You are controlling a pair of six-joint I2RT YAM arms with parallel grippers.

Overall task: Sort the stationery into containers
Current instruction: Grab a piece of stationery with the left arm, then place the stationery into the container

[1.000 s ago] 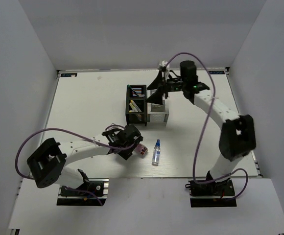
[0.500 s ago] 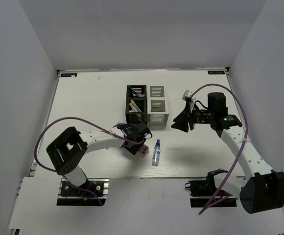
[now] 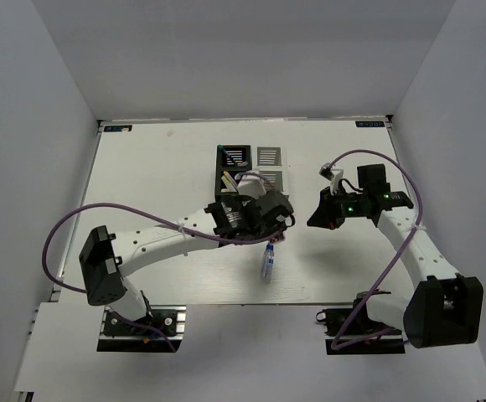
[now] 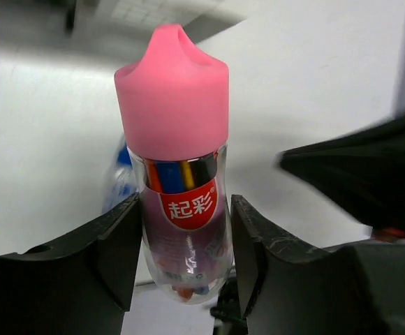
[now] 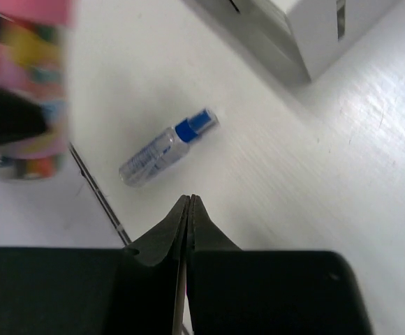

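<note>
Cylinder (image 4: pixel 179 183) pink-capped w/ red label; bottle (image 5: pixel 165 149) clear, blue cap.

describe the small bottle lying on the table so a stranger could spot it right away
Find the cluster of mesh cups in the middle of the white table. Nearer the arm bases than the cups, a small clear bottle lies flat on its own. Its blue cap sets it apart from the pink-capped tube held up in the left claw.

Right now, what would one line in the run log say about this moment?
left gripper: shut on pink-capped bottle | right gripper: shut, empty | blue-capped bottle: lying on table
</note>
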